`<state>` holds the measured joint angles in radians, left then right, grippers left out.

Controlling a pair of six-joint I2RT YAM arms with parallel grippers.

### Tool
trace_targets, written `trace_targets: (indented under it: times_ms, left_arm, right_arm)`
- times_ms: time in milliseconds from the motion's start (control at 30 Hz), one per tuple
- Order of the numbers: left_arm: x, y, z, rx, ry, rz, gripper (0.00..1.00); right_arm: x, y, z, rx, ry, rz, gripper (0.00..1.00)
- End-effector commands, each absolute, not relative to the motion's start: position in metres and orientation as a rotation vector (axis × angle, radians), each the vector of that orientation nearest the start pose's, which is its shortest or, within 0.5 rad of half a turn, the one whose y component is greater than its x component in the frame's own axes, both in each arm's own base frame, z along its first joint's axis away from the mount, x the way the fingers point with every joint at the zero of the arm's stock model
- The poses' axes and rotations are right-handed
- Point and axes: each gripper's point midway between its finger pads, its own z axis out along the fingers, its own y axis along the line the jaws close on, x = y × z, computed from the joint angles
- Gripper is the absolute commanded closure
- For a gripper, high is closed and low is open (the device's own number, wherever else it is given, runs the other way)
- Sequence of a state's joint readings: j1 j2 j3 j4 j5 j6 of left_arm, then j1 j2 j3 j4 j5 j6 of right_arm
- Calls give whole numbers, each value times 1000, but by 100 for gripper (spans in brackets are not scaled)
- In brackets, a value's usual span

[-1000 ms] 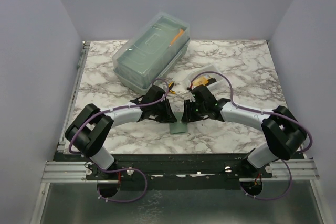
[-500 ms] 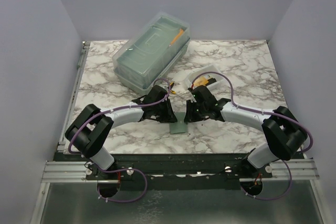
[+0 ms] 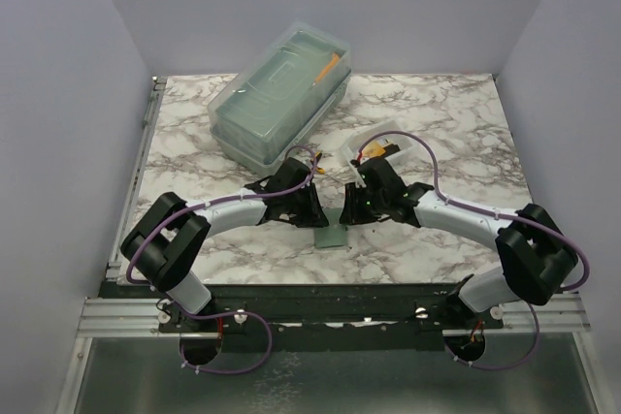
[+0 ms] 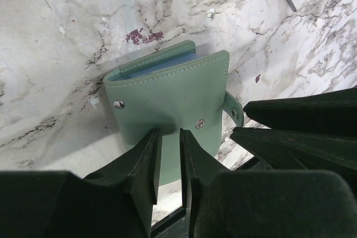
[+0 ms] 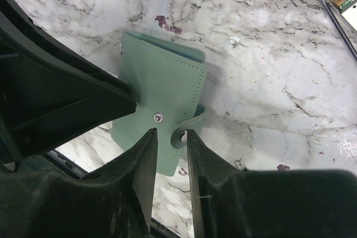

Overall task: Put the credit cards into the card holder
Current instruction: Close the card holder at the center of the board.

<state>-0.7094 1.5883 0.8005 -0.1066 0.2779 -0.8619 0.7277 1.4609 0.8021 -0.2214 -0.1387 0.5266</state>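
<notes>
Lying folded: stitched green leatherette card holder (image 4: 167,96).

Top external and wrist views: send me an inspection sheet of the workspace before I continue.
Surface: marble-patterned table, small dark-red stain near holder.
Job's things: green card holder folded, lying flat; credit cards not clearly seen.
Clutter: translucent lidded box, orange-handled tool at its lid; white tray holding something yellow.
End effectors: left end effector slightly open, tips over holder; right end effector straddles its snap tab, grip unclear.
Cables: purple cables along both arms.
Surroundings: plain pale walls, metal rail at near edge.
</notes>
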Motion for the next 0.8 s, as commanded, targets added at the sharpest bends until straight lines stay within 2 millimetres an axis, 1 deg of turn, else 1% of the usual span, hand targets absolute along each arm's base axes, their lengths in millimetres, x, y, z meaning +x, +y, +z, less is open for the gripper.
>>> trace_targets:
  times_ms: [0, 100, 233, 433, 533, 633, 667, 767]
  left_arm:
    - [220, -299, 40, -39, 2734, -904, 74]
    - [219, -298, 40, -42, 2736, -903, 74]
    - [219, -299, 40, -39, 2736, -903, 74]
    - [220, -298, 40, -37, 2732, -898, 74]
    - [219, -298, 39, -37, 2736, -898, 74]
    - [219, -298, 40, -35, 2733, -898, 74]
    - [219, -298, 40, -37, 2734, -897, 74]
    - [220, -299, 40, -32, 2733, -902, 74]
  right_arm:
    - [227, 263, 51, -320, 2588, 654, 68]
    - [228, 261, 49, -322, 2596, 635, 68]
    - [228, 259, 45, -317, 2609, 616, 73]
    - [228, 258, 45, -309, 2612, 605, 76]
    - [227, 257, 45, -306, 2616, 599, 82]
    - [227, 258, 48, -304, 2610, 616, 95]
    - [226, 258, 48, -303, 2609, 622, 97]
    - [224, 259, 51, -293, 2607, 640, 100]
